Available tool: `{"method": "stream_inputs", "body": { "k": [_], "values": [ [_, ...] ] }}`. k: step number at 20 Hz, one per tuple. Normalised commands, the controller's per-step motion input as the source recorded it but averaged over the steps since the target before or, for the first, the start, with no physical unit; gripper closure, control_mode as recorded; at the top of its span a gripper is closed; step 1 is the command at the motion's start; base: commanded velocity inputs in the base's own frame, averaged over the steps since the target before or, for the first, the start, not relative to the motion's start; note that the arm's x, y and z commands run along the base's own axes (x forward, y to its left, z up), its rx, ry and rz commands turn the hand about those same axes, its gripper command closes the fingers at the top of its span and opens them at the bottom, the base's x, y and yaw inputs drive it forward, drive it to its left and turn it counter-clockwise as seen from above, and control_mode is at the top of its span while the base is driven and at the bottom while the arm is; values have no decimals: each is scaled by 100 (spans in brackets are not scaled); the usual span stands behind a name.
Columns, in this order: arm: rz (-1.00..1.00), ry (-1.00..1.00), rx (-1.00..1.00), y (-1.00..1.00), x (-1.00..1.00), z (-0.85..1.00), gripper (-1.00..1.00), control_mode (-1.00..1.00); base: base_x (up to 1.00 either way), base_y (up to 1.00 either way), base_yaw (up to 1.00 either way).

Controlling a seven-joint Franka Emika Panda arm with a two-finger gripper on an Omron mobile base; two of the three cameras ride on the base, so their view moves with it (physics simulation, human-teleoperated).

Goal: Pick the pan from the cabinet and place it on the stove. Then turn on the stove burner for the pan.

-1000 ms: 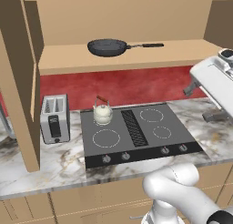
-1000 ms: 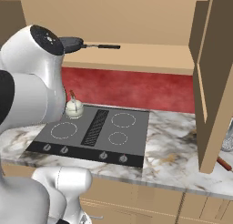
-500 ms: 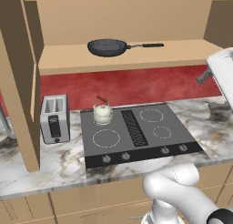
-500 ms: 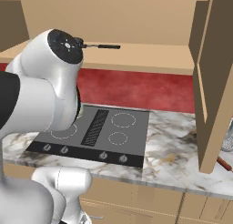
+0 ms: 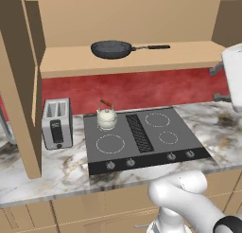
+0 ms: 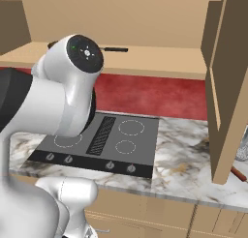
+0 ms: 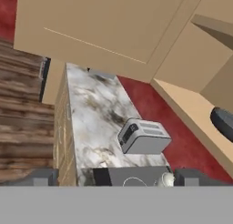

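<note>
I read no writing anywhere. The pan (image 5: pixel 111 49) sits empty on the cabinet (image 5: pixel 142 61) shelf; my gripper (image 7: pixel 116 177) is spread apart, holding nothing.

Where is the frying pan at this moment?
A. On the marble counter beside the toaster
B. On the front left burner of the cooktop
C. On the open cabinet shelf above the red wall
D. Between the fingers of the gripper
C: in the left base view the frying pan lies on the tan cabinet shelf, above the cooktop where the kettle stands.
</note>
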Motion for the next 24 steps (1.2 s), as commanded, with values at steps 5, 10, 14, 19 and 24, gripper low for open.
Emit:
{"method": "stream_inputs", "body": {
  "k": [5,10,14,19,24],
  "values": [
    [-9,-8,2,-21,44,3,-100,-100,0,0,0],
    [-1,-12,3,-3,52,5,-100,-100,0,0,0],
    [0,-8,4,-3,62,3,-100,-100,0,0,0],
    [-1,-1,3,-10,63,1,-100,-100,0,0,0],
    [0,0,2,-6,68,1,-100,-100,0,0,0]
  ]
}}
